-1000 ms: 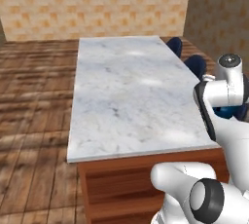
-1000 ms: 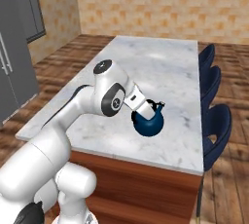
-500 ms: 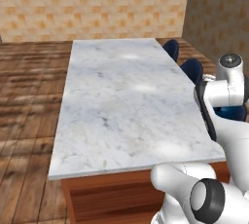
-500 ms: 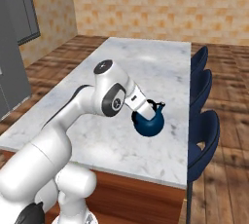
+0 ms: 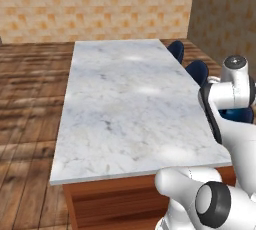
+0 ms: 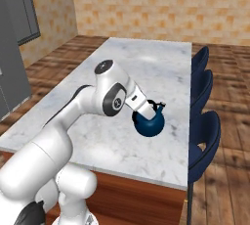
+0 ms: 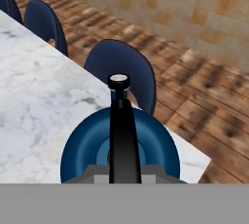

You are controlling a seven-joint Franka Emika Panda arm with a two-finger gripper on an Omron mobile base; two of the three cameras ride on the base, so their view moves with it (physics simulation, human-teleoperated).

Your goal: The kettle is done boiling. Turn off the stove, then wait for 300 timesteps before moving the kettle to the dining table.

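The kettle (image 6: 149,123) hangs upright over the near right part of the dining table's marble surface (image 6: 127,72), close to the edge lined with dark-blue stools (image 6: 202,141). The gripper (image 6: 146,107) has its fingers clenched on the thin black handle from above. In the hand view the handle (image 7: 121,135) runs straight away from the camera across the kettle's round body (image 7: 82,150), toward the nearest stool (image 7: 121,65) and the wooden floor (image 7: 204,106).

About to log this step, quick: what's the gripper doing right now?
Gripper: shut on the thin black arched handle of the small dark-blue kettle.
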